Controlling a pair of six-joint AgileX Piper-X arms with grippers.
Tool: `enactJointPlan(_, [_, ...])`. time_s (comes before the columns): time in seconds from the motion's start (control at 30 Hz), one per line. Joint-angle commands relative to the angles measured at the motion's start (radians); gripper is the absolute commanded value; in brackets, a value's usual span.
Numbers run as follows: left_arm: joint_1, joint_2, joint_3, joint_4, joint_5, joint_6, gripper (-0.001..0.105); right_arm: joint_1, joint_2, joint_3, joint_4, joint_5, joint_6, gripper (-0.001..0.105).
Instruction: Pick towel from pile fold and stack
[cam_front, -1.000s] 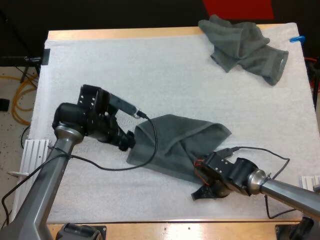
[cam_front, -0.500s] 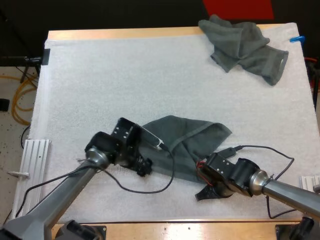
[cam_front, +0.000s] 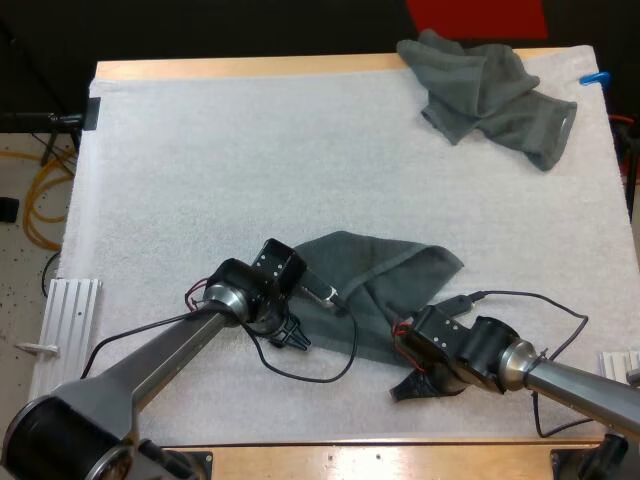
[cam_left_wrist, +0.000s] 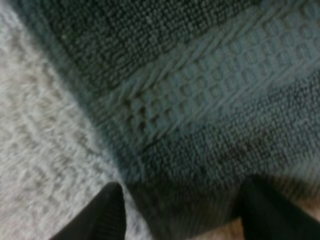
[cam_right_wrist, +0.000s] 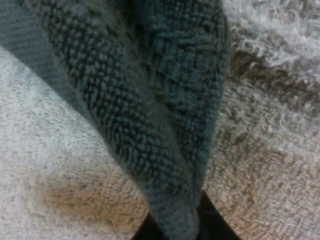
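A dark grey-green towel (cam_front: 375, 285) lies partly folded on the white mat (cam_front: 200, 170), near the front. My left gripper (cam_front: 292, 337) is low at the towel's near left corner. In the left wrist view its fingers (cam_left_wrist: 107, 215) stand apart, open, with the towel's woven border (cam_left_wrist: 210, 90) just beyond them. My right gripper (cam_front: 408, 387) is at the towel's near right corner, shut on a pinched fold of the towel (cam_right_wrist: 150, 110). A crumpled towel pile (cam_front: 490, 90) sits at the far right of the mat.
The wooden table edge (cam_front: 250, 67) runs along the far side. A white ribbed bracket (cam_front: 65, 305) sits off the mat's left edge.
My left gripper has swung from the towel's left edge toward me and rightward to its near left corner. The right gripper has stayed put with its hold on the towel.
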Motion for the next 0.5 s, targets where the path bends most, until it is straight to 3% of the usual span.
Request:
enactJointPlan(0.0, [-0.005, 0.006, -0.002, -0.002, 0.002, -0.011, 0.049, -0.002, -0.008, 0.002, 0.011, 0.005, -0.002, 0.000])
enactJointPlan(0.13, [-0.005, 0.032, -0.002, -0.002, 0.002, -0.011, 0.043, -0.002, -0.008, 0.002, 0.011, 0.005, -0.002, 0.000])
enactJointPlan(0.3, [-0.005, 0.043, -0.002, -0.002, 0.009, 0.000, 0.000, -0.002, -0.008, 0.002, 0.011, 0.005, -0.002, 0.000])
enactJointPlan(0.47, [-0.005, 0.036, -0.007, -0.006, 0.019, 0.011, 0.000, -0.002, -0.019, 0.001, 0.012, 0.052, -0.016, 0.000])
